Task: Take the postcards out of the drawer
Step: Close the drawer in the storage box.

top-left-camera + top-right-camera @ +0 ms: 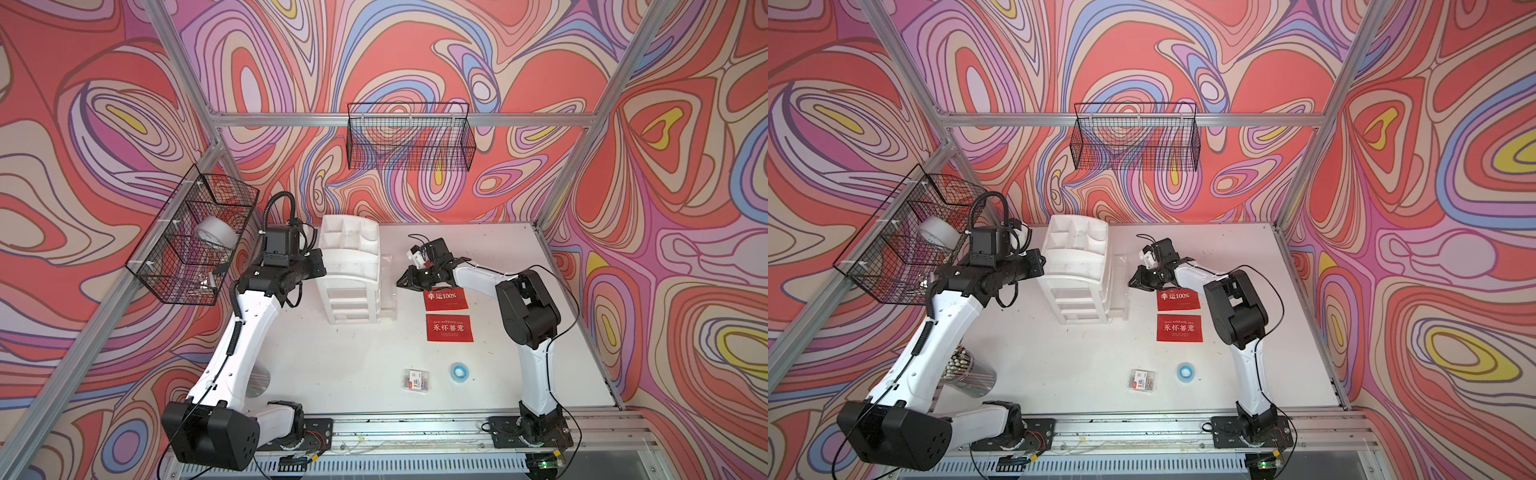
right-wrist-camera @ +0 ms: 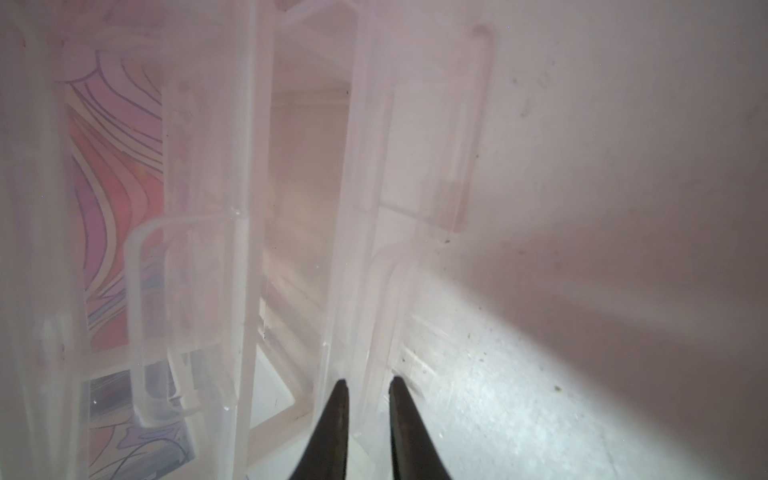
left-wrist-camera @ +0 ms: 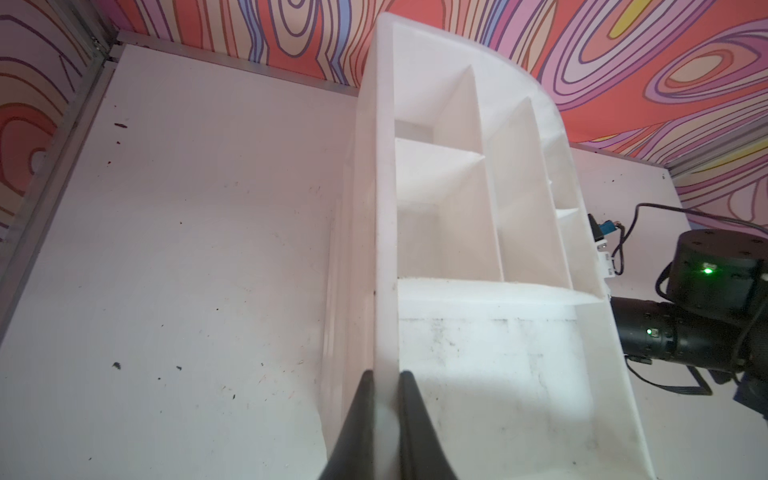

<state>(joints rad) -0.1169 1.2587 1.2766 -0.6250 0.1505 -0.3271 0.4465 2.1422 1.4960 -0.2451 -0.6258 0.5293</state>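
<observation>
The left claw (image 3: 386, 382) is closed on the organizer (image 3: 384, 249) wall. The right claw (image 2: 368, 384) is narrowly parted at the drawer (image 2: 365, 249); I cannot tell if it grips. Two postcards (image 1: 449, 328) lie at the organizer's 3 o'clock. Best to pull straight and slowly.

Through my right wrist camera everything was milky: the clear drawers (image 2: 299, 232) of the drawer unit (image 1: 351, 266) blurred together, and I could not tell whether my right gripper (image 2: 368, 382) pinched a drawer wall or only straddled it. Its fingers (image 2: 337, 428) ran off the picture's edge, as did those of my left gripper (image 3: 384, 374) at the drawer unit's side wall. In both top views my right arm (image 1: 469, 276) covered the upper edge of the "100%" postcard (image 1: 446, 301) beside the drawer unit; the small print on the second postcard (image 1: 449, 328) was too tiny to read. My left arm (image 1: 934, 328) hid part of the metal cup (image 1: 978, 378)
</observation>
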